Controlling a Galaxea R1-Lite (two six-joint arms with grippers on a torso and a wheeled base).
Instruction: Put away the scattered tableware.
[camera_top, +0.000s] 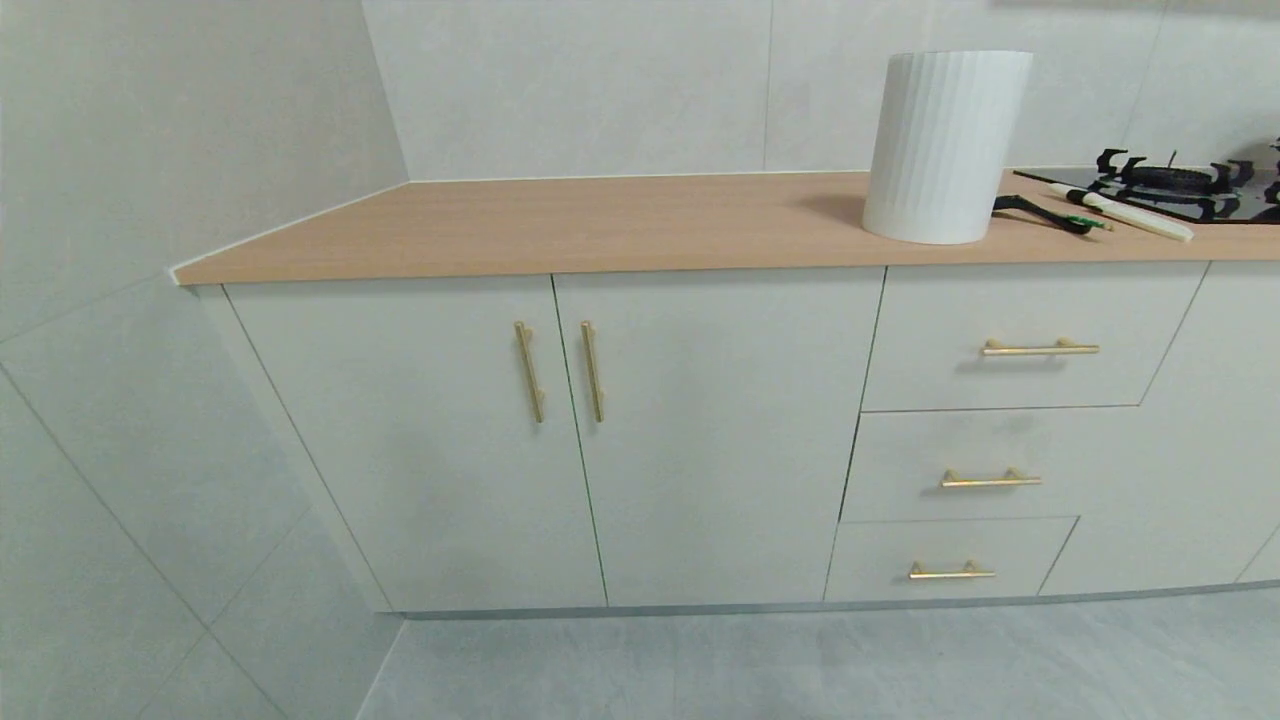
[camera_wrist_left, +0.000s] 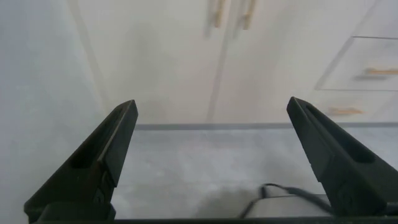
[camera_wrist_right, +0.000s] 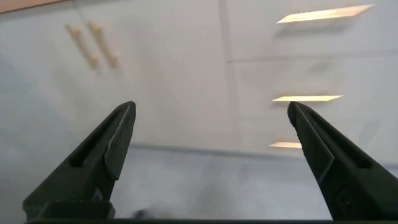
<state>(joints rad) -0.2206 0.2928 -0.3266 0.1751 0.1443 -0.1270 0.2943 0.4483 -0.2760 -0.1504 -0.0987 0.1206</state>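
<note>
Both wide open, nothing held between the fingers: left gripper (camera_wrist_left: 211, 104) low over the grey floor (camera_wrist_left: 186, 174) in front of the cupboard doors (camera_top: 420, 440), right gripper (camera_wrist_right: 210, 106) facing the drawers (camera_top: 1010, 340) with brass handles. Up on the wooden counter (camera_top: 600, 225), toward its right end, a white ribbed jar (camera_top: 945, 145) standing upright. Just beside the jar, lying flat, a black-handled utensil (camera_top: 1040, 213) and a white-handled utensil (camera_top: 1135, 217), the latter at the edge of the black stove (camera_top: 1180, 185).
</note>
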